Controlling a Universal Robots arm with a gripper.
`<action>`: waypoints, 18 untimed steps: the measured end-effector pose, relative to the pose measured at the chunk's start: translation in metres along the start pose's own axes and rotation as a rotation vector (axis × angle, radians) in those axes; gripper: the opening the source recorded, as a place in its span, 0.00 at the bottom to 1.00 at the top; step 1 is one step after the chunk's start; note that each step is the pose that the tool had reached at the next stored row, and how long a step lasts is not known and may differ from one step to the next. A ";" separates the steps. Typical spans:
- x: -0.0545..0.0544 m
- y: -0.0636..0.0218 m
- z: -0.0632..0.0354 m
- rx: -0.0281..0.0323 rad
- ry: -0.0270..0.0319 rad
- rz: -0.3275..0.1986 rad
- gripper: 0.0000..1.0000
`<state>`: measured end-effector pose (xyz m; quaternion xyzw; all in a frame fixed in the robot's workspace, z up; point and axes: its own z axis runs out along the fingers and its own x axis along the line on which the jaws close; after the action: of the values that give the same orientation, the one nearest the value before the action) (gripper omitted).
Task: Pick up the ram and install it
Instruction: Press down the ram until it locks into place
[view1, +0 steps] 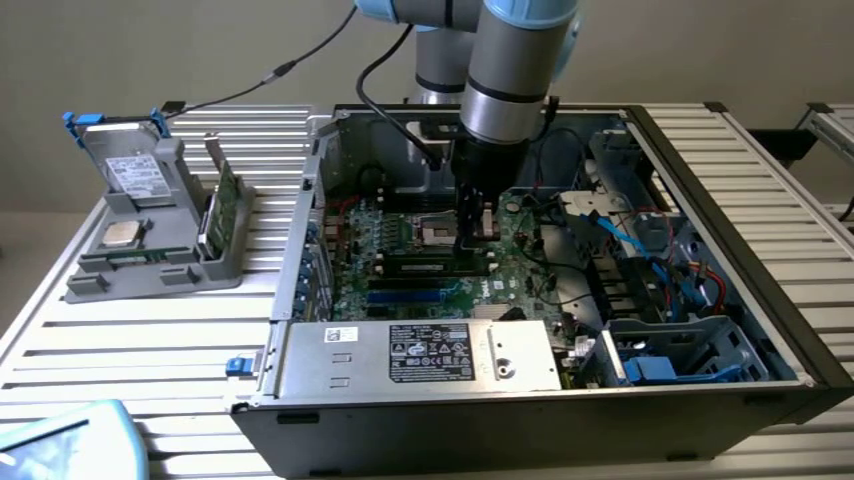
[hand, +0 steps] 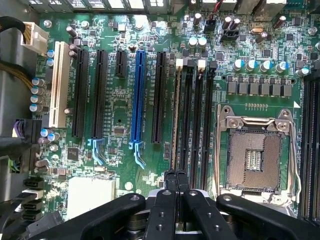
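My claw (hand: 176, 176) clenched empty above the motherboard (hand: 125, 130), the ram (view1: 430, 267) a dark stick seated mid-frame in exterior view, wrist view revealed the blue slot (hand: 138, 95).

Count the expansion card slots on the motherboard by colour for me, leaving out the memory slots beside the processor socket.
White slot: 1
Blue slot: 1
Black slots: 4, one of them short
Total: 6
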<state>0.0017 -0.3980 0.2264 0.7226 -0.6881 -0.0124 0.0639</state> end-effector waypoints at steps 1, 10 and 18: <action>0.000 0.0000 0.0002 -0.0002 0.0004 0.000 0.11; 0.000 0.0000 0.0005 0.0000 0.0000 0.000 0.11; 0.000 0.0126 -0.0062 0.0085 -0.0011 0.000 0.11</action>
<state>-0.0101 -0.3981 0.2339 0.7228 -0.6884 -0.0098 0.0605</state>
